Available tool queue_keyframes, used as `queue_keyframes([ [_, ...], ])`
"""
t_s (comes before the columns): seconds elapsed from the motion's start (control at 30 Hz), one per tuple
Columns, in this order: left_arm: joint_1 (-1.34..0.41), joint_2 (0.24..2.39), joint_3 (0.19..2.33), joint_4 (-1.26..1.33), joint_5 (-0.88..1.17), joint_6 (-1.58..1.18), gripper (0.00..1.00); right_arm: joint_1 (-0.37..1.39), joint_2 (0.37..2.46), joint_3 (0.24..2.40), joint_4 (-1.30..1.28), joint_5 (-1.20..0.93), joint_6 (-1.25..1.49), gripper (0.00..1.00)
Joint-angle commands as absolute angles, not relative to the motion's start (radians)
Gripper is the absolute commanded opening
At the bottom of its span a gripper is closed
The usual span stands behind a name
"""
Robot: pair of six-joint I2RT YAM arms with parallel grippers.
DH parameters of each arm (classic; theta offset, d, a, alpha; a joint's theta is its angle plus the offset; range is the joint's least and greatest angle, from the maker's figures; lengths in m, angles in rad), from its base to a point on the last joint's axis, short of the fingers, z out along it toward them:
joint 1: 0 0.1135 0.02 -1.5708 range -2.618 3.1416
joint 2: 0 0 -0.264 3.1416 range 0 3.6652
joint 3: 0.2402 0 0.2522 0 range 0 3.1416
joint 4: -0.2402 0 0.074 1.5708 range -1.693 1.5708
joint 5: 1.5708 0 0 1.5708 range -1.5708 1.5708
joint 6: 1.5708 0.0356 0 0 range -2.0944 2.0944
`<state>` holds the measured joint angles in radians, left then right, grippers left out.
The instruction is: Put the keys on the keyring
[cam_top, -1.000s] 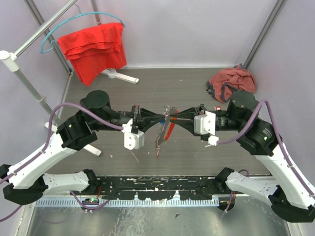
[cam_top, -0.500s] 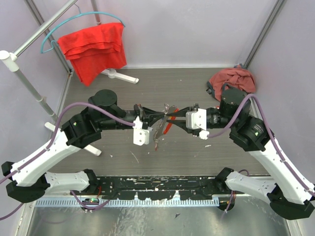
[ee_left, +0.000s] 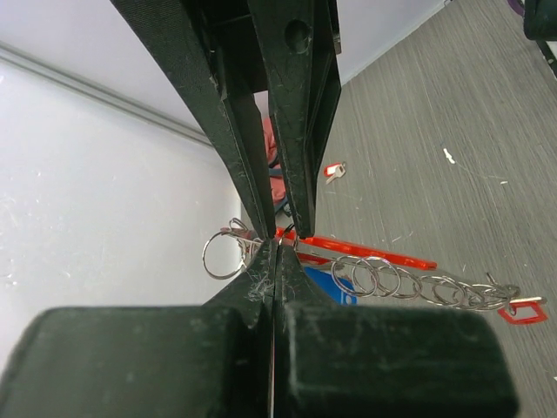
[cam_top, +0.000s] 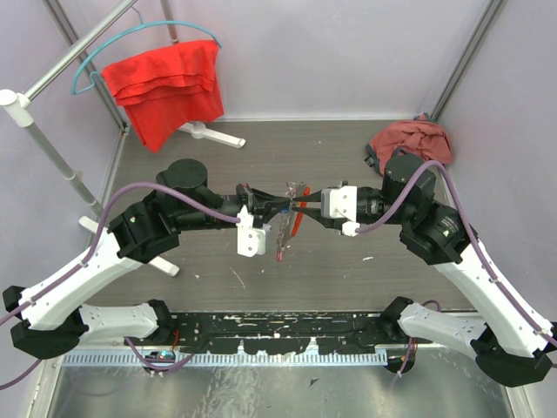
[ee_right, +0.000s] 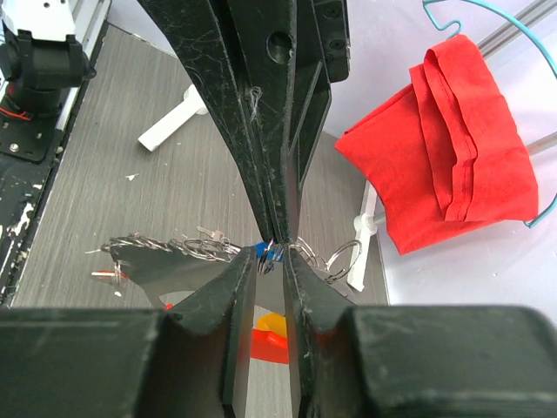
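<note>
Since 1.0 s ago both arms have closed inward; the right gripper (cam_top: 302,205) now meets the left gripper (cam_top: 278,206) in mid-air. Step: threading. Left is clamped on the keyring (ee_left: 222,254), chain (ee_left: 418,283) dangling. Right is slightly open around the keyring. Next: fine alignment of the key's hole onto the wire.

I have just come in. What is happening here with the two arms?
Both arms meet above the table. The left gripper is shut on the keyring, its chain and red tag hanging. The right gripper is slightly open at the ring. A red key lies on the table, not yet threaded.
</note>
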<state>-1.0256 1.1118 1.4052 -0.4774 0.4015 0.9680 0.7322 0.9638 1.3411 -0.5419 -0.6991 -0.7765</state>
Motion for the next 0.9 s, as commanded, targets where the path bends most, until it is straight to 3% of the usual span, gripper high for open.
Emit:
queue_keyframes([
  [0.0,-1.032,1.099,1.434,-0.419,0.394,0.964,0.00,0.736,0.957,1.340,-0.490,-0.683,-0.752,0.24],
  [0.4,-1.033,1.105,1.433,-0.391,0.397,0.947,0.00,0.735,0.972,1.334,-0.489,-0.663,-0.749,0.17],
  [0.77,-1.034,1.099,1.422,-0.371,0.417,0.936,0.00,0.736,0.963,1.322,-0.447,-0.630,-0.753,0.01],
  [0.87,-1.034,1.074,1.381,-0.314,0.431,0.916,0.16,0.736,0.936,1.304,-0.421,-0.639,-0.763,0.01],
])
